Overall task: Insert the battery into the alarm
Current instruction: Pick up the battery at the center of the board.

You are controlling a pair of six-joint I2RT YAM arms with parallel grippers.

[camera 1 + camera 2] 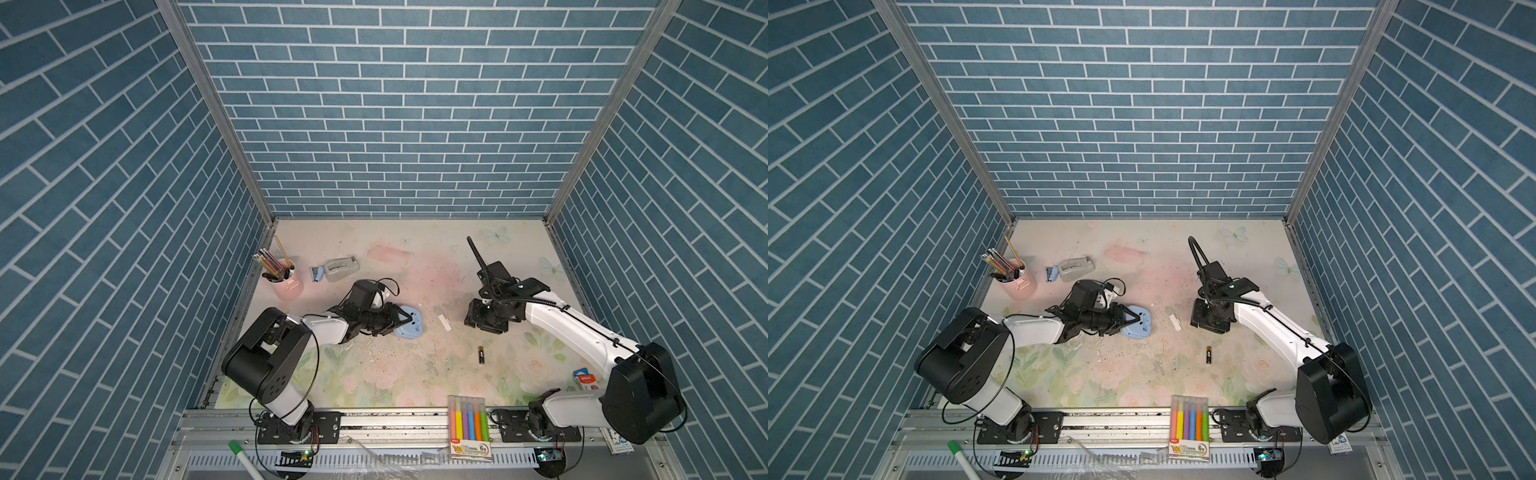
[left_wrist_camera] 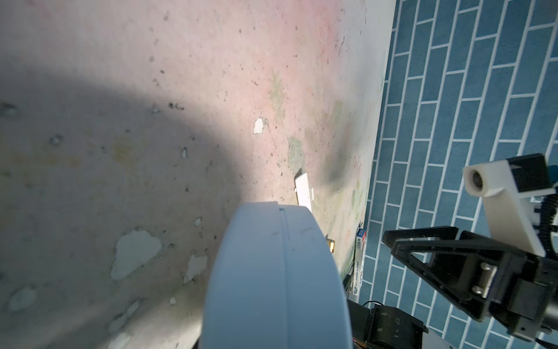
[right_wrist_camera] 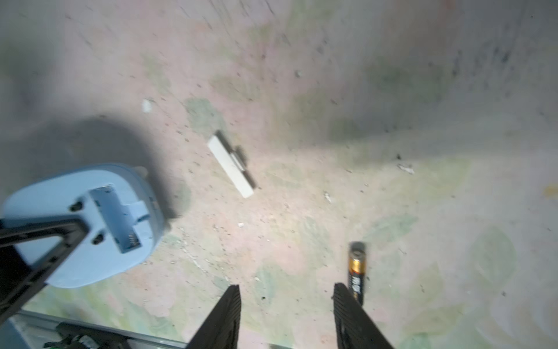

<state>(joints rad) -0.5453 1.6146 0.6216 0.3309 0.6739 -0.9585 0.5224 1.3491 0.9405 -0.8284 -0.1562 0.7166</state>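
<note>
The light-blue alarm (image 1: 405, 332) (image 1: 1136, 331) lies tilted, back side up, left of the mat's middle. My left gripper (image 1: 409, 322) (image 1: 1134, 319) is shut on it across its thickness. In the left wrist view the alarm's edge (image 2: 271, 272) hides the jaws. In the right wrist view its back (image 3: 90, 266) shows an open battery slot (image 3: 116, 217). The battery (image 1: 481, 355) (image 1: 1208, 355) (image 3: 356, 272), black with a gold band, lies loose on the mat. My right gripper (image 1: 484, 324) (image 1: 1209, 322) (image 3: 287, 288) hovers open and empty, still well above and behind the battery.
A white battery cover (image 1: 444, 322) (image 3: 231, 166) lies between the alarm and the right gripper. A pink pencil cup (image 1: 286, 282) and a grey tape dispenser (image 1: 340, 268) stand at the back left. A highlighter pack (image 1: 467, 424) sits on the front rail, a small box (image 1: 584, 378) by the right arm.
</note>
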